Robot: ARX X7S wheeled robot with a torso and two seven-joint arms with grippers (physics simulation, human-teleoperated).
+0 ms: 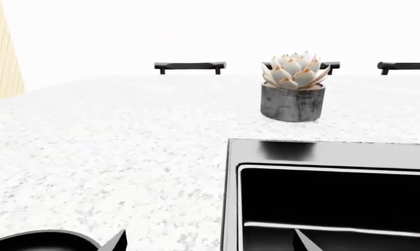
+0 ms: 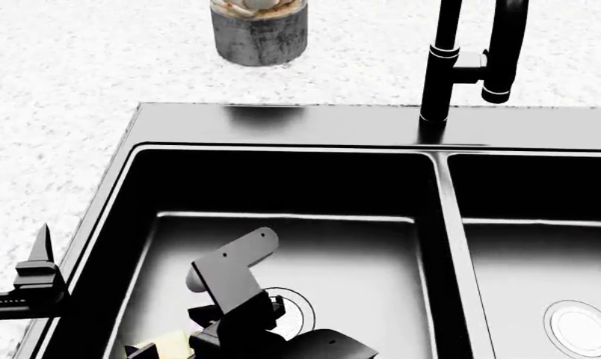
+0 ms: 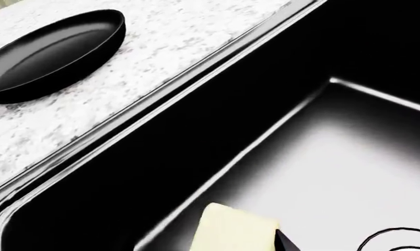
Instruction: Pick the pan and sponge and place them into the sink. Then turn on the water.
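Right gripper (image 2: 196,340) low in the sink's (image 2: 280,123) left basin beside the sponge (image 3: 234,230), grip unreadable; pan (image 3: 53,55) on counter near the rim; left gripper (image 2: 26,288) outside, state unclear.

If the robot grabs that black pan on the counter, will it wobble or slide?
The pan is wide, shallow and flat-bottomed, so it probably won't roll or tip while it sits on the counter. Its glossy rim looks smooth, so it might slip in the jaws. It looks stiff, and gripped at one edge it would likely hang down on the far side.
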